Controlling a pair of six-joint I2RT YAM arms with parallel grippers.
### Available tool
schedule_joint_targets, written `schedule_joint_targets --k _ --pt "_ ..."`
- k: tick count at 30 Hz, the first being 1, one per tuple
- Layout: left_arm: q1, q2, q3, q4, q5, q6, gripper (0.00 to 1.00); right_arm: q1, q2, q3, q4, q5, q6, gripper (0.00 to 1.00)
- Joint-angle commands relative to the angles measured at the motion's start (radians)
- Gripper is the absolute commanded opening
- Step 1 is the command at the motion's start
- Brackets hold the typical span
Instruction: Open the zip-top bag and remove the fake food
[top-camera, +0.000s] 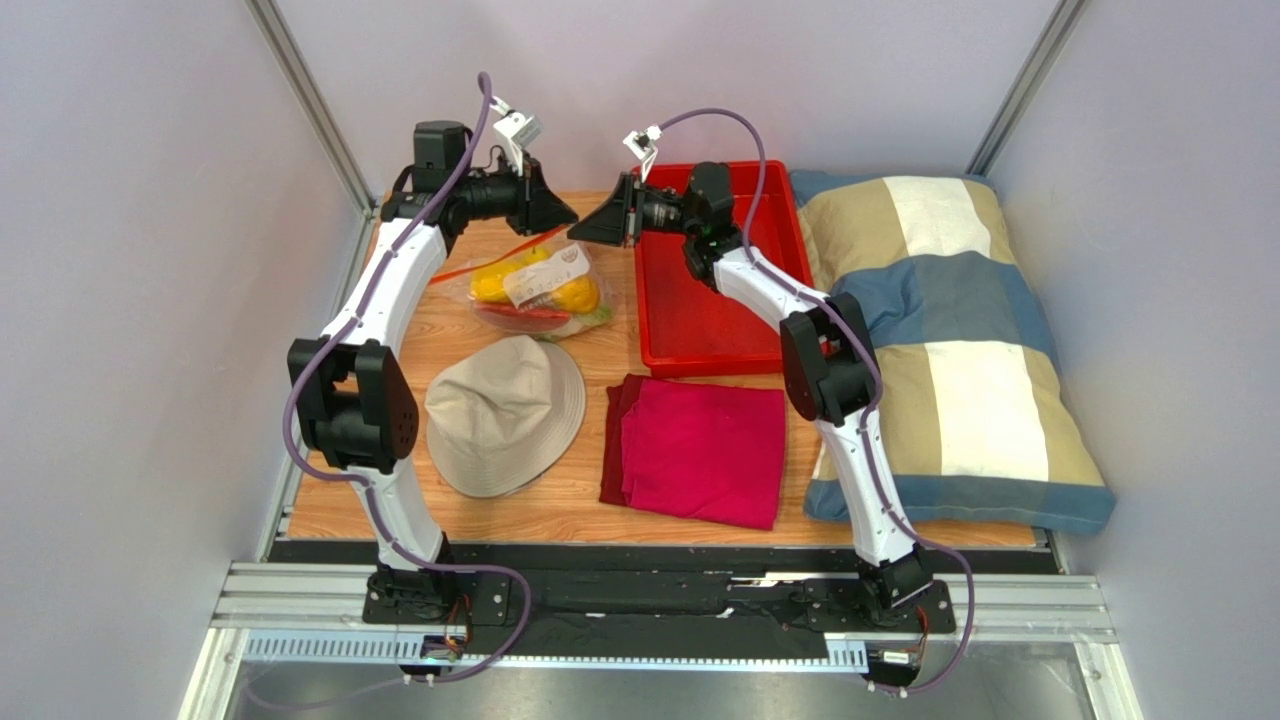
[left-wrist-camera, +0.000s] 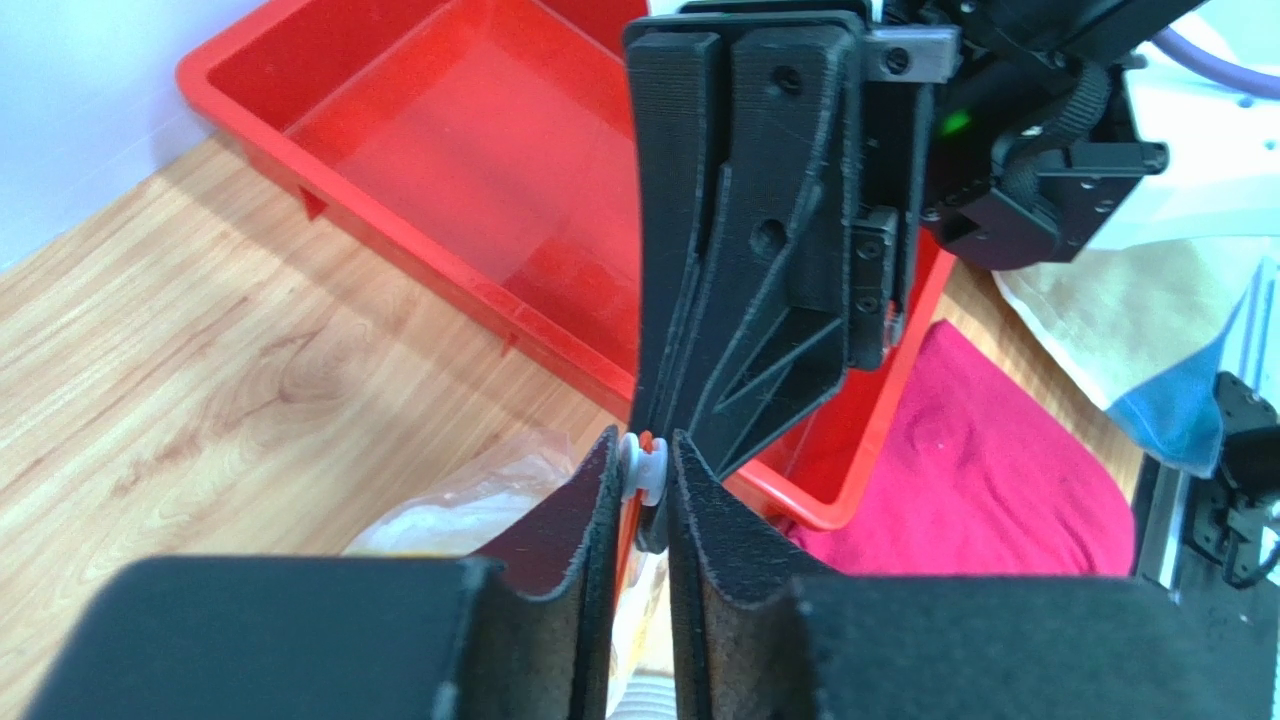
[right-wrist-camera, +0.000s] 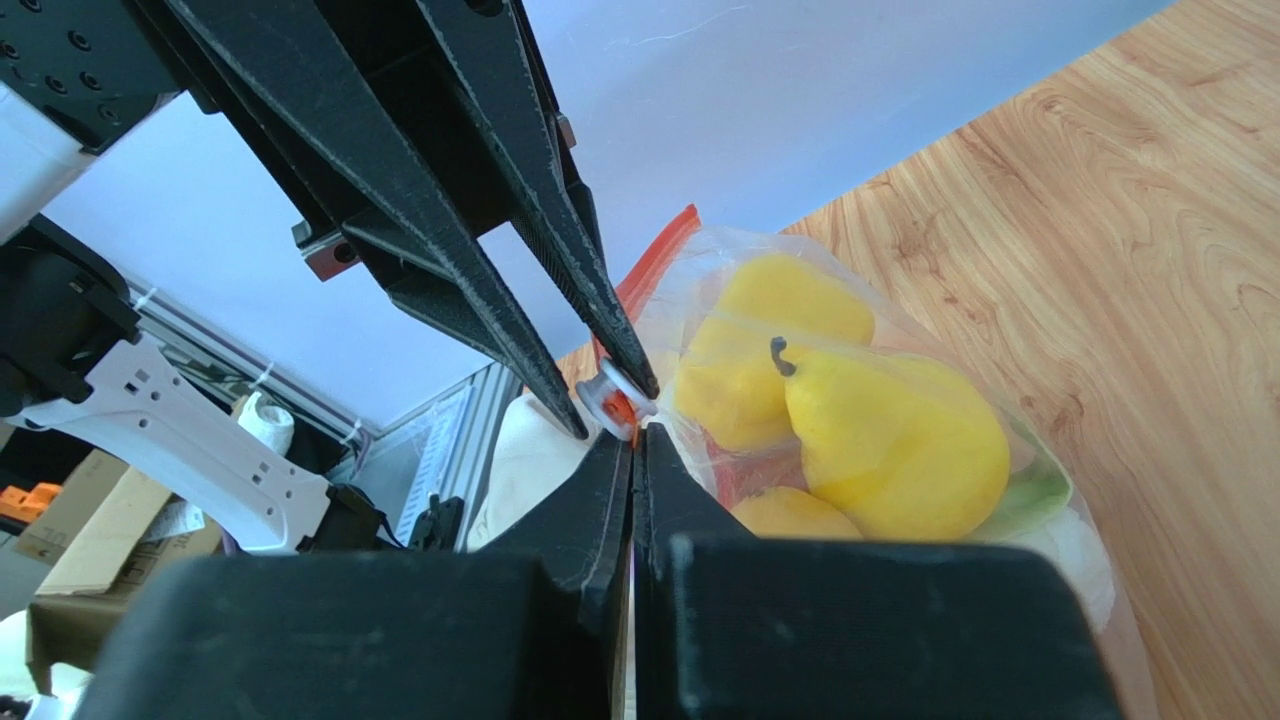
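- Table (top-camera: 526, 518): flat wood-grain board.
- Pillow (top-camera: 962, 375): soft plaid cushion to the right of the tray, and not involved.
- Tray (top-camera: 706, 323): rigid, glossy red plastic in a shallow rectangle.
- Bag (top-camera: 541, 293): if the arms pull unevenly, the thin film could tear or slip free. It is clear and crinkly with an orange-red zip strip, and lies on the table just left of the tray, beyond the hat (top-camera: 504, 413).
- Food (right-wrist-camera: 887, 435): the rounded pieces could roll away once freed. They are smooth, hard yellow plastic, sealed inside the bag.
- Right gripper (right-wrist-camera: 634, 450): matte black fingers pressed together on the bag's edge.
- Left gripper (left-wrist-camera: 646, 477): fingers clamped on the slider.
- Slider (right-wrist-camera: 616, 402): a small, smooth white-and-orange clip that could pop out of the pinch.
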Motion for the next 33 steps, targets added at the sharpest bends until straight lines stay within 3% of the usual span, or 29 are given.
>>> schedule_joint_targets --k 1,6,23,26,27,30,33 --pt "-0.004 -0.011 -0.005 -0.005 0.073 0.002 0.22 0.003 0.002 0.044 0.097 0.023 0.040 0.00" --pt "-0.004 -0.005 -0.011 -0.009 0.084 0.007 0.15 0.003 0.000 0.037 0.110 0.026 0.045 0.00" --pt "-0.004 0.002 -0.023 -0.025 0.110 0.018 0.26 -0.001 0.017 0.058 0.127 0.031 0.073 0.00" --pt "-0.004 0.004 -0.023 -0.037 0.115 0.024 0.20 -0.003 0.017 0.057 0.127 0.034 0.074 0.00" --pt "-0.004 0.001 -0.023 -0.049 0.106 0.035 0.10 -0.003 0.019 0.057 0.127 0.036 0.073 0.00" --pt "0.000 -0.018 -0.040 -0.051 0.069 0.042 0.00 -0.006 0.013 0.051 0.113 0.049 0.068 0.00" --pt "0.002 -0.036 -0.058 -0.052 0.029 0.045 0.00 -0.010 0.000 0.026 0.092 0.086 0.053 0.00"
